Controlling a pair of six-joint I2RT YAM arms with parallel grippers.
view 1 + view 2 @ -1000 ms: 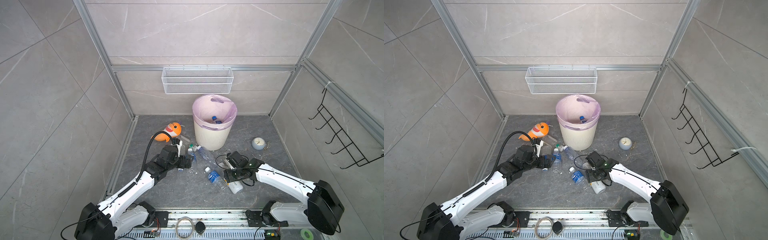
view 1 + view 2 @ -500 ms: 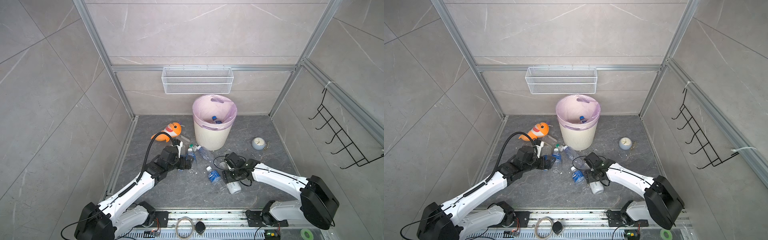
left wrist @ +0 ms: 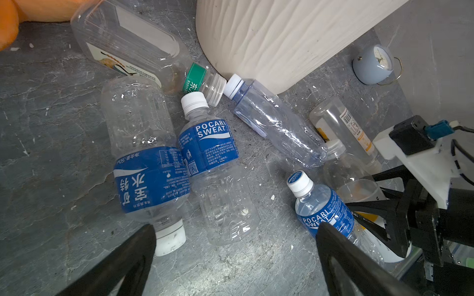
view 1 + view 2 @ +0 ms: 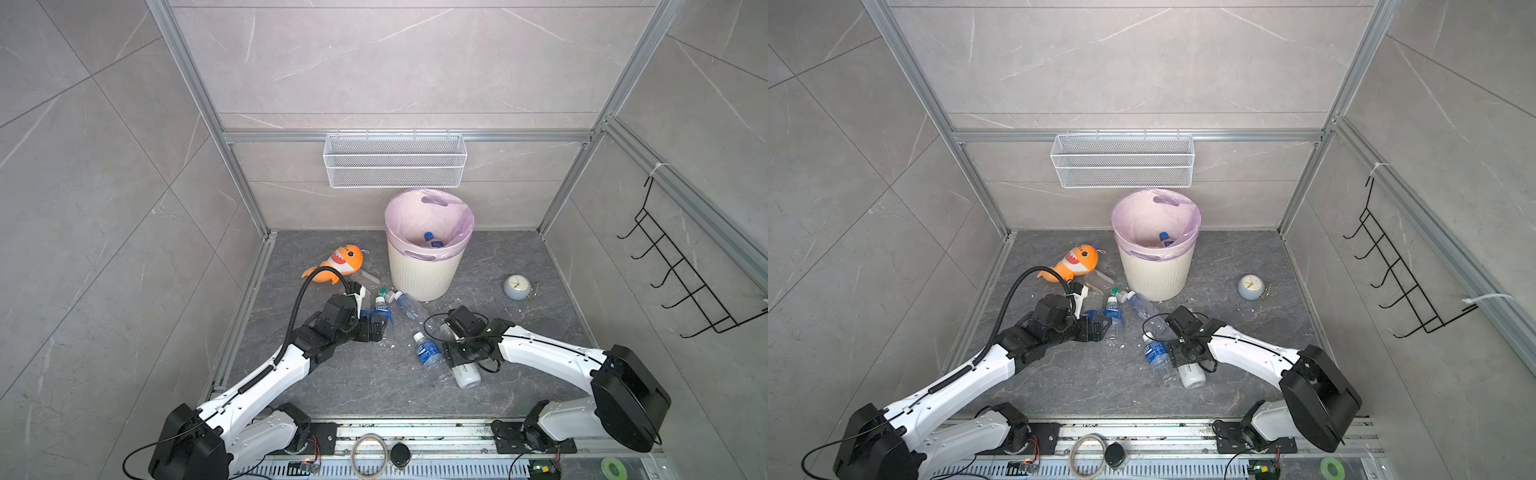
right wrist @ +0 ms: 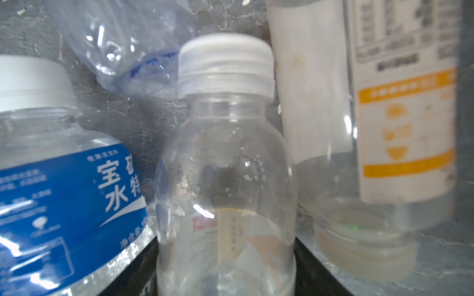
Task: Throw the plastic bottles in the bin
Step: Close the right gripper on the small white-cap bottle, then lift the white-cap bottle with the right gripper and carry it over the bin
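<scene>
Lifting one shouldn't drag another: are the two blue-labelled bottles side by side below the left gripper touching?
Touching. The left wrist view shows the Chinese-lettered bottle and its Pocari Sweat neighbour with blue labels pressed together.

Clear plastic bottles [image 4: 428, 353] lying before cream bin [image 4: 419, 274], one inside

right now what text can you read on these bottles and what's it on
"POCARI SWEAT": blue label, middle bottle
"POCARI SWEAT": blue label, bottle with printed cap
"水特", upside down: blue label, inverted bottle
"东": green neck band
Fine print and barcode digits: too small to read.
</scene>
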